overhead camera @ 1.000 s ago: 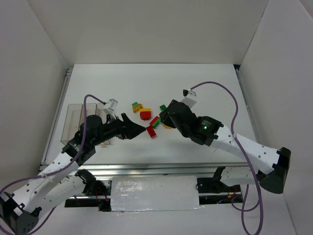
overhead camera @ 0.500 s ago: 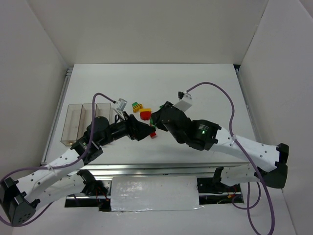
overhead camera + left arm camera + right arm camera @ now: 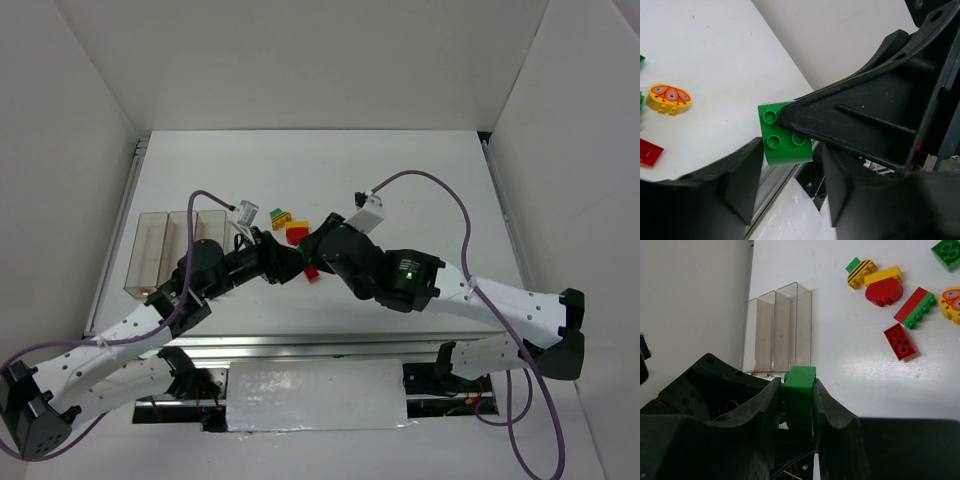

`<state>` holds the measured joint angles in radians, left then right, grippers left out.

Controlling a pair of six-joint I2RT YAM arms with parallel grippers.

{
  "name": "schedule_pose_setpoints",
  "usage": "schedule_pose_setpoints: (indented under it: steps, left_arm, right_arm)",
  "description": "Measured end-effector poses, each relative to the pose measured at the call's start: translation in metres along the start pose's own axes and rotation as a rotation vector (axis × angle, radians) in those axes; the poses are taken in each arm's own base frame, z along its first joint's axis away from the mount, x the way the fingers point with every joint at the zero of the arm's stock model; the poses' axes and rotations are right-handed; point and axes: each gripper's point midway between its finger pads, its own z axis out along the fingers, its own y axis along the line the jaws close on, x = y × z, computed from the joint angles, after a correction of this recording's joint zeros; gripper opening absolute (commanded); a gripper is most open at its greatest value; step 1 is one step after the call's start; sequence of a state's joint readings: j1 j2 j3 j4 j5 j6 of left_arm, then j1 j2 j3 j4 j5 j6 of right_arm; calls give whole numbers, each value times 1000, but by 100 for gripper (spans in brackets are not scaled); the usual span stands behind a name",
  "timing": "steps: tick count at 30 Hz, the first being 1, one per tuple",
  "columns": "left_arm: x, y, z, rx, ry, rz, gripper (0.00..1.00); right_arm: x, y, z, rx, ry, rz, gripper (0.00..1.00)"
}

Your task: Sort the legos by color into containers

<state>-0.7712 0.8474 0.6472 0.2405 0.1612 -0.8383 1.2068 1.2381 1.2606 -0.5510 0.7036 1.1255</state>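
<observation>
A green lego (image 3: 800, 390) is pinched between the fingers of my right gripper (image 3: 799, 385), which is shut on it above the table. In the left wrist view the same green lego (image 3: 787, 145) sticks out from under a right finger (image 3: 855, 125). It sits between the fingers of my left gripper (image 3: 792, 152), which stand open on either side with a gap on the right. Both grippers meet near the table's middle, left gripper (image 3: 288, 266) facing right gripper (image 3: 312, 250). The three clear containers (image 3: 777, 327) stand at the left (image 3: 165, 245).
Loose legos lie right of the containers: a red brick (image 3: 900, 341), a red-and-green piece (image 3: 915, 307), a rounded red piece (image 3: 884, 291), a yellow brick (image 3: 883, 275), a striped piece (image 3: 860, 270), a green brick (image 3: 947, 252) and a yellow oval (image 3: 670, 97).
The right gripper has carried the green lego leftward to meet the left gripper. The left arm reached right, and its fingers have narrowed around the lego.
</observation>
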Motion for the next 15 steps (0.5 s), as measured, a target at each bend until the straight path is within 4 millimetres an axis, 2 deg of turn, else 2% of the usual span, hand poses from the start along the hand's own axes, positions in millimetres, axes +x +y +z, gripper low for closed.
schedule_pose_setpoints:
  steps: [1, 2, 5, 6, 7, 8, 9, 10, 11, 12, 15]
  left_arm:
    - [0, 0, 0, 1, 0, -1, 50]
    - [0, 0, 0, -2, -1, -1, 35]
    - [-1, 1, 1, -5, -7, -4, 10]
    - [-1, 1, 1, -4, -7, -2, 0]
    - [-1, 1, 1, -7, -5, -3, 0]
    - [-1, 2, 1, -9, -2, -3, 0]
    - [-1, 2, 2, -12, 0, -2, 0]
    - [-1, 2, 3, -15, 4, 0, 0]
    - [-1, 2, 3, -18, 8, 3, 0]
    - [-1, 3, 3, -25, 14, 12, 0]
    - [-1, 11, 2, -75, 20, 39, 0]
  right_arm:
    - [0, 2, 0, -4, 0, 2, 0]
    - [-1, 3, 0, -7, -1, 5, 0]
    - [-2, 4, 0, -8, -8, 3, 2]
    - [-2, 4, 0, -9, -9, 3, 15]
    - [-2, 4, -1, -9, -9, 1, 27]
    - [-2, 4, -1, -9, -9, -2, 44]
    - [-3, 4, -1, -9, -11, -3, 71]
    - [-3, 6, 0, -17, -12, -3, 79]
    - [-3, 7, 0, -21, -13, 7, 91]
    - [-3, 9, -1, -29, -14, 11, 100]
    - [-6, 5, -4, -34, -20, 17, 100]
